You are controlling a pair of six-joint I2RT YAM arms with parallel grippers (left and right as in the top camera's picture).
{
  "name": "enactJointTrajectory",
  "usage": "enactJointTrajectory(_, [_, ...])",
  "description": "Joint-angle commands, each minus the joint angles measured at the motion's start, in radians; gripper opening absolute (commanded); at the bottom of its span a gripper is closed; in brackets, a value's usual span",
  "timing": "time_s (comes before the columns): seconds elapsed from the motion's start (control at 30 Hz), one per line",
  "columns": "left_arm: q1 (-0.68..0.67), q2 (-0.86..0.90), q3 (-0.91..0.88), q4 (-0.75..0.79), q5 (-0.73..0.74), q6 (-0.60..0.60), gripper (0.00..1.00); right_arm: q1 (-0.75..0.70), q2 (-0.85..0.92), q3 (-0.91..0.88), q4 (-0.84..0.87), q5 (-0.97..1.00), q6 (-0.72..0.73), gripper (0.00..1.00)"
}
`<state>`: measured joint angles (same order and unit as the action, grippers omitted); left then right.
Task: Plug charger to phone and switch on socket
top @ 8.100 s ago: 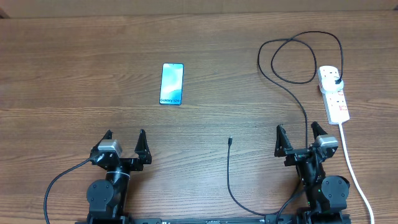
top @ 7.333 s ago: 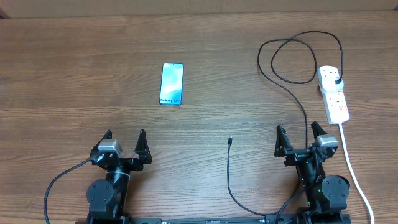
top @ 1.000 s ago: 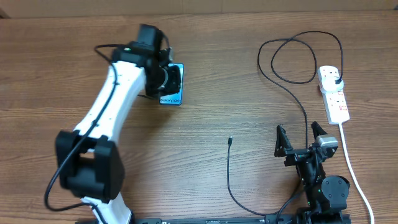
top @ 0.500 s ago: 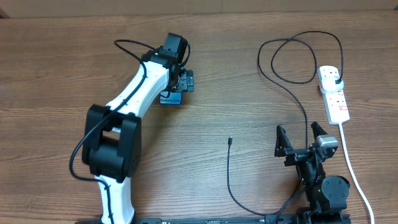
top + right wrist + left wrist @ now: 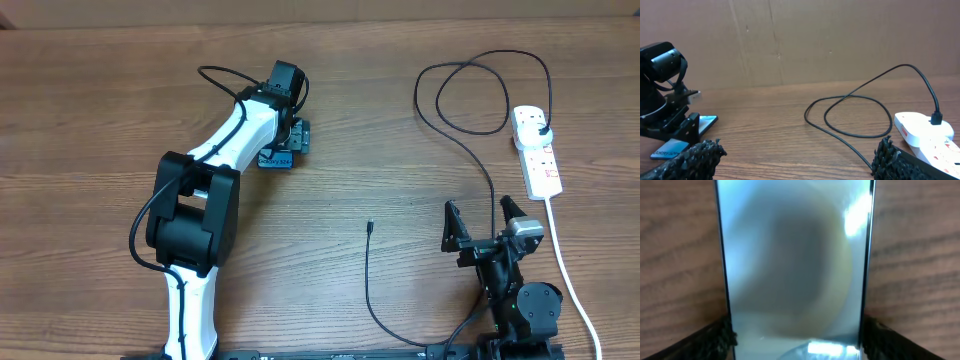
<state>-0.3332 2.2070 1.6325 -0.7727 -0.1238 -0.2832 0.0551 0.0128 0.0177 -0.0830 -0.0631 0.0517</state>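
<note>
Straddling the phone [image 5: 795,265], left jaws sit spread against both long edges, grip unclear; right jaws gape.

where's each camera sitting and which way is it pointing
Overhead: fixed above the table, looking straight down; shows the left arm stretched out to the phone and the right gripper parked at the near edge.
Left wrist: on the left arm, looking down at the phone screen close up; its fingers flank the phone's edges.
Right wrist: low over the table, facing across it to the looped charger and socket; its fingertips show at the bottom.
Shared: the phone appears in all three.
</note>
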Motion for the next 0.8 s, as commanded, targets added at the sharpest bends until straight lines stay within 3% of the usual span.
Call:
enactJointTrajectory(0.0, [0.001,0.034,-0.001,-0.063,0.111,0.026,0.85,0.007,-0.010,-0.010,0.004,0.002,-0.001,1.00])
enactJointTrajectory(0.2, [0.000,0.034,-0.001,-0.207,0.252,0.026,0.82,0.007,-0.010,-0.010,0.004,0.002,-0.001,1.00])
enactJointTrajectory(0.5, [-0.002,0.034,-0.001,-0.443,0.301,0.025,0.89,0.007,-0.010,-0.010,0.004,0.002,-0.001,1.00])
enactJointTrajectory(0.57, [-0.002,0.034,-0.001,-0.454,0.297,0.025,1.00,0.007,-0.010,-0.010,0.004,0.002,-0.001,1.00])
enactJointTrajectory(0.77, [0.000,0.034,-0.001,-0.335,0.232,-0.019,1.00,0.007,-0.010,-0.010,0.004,0.002,-0.001,1.00])
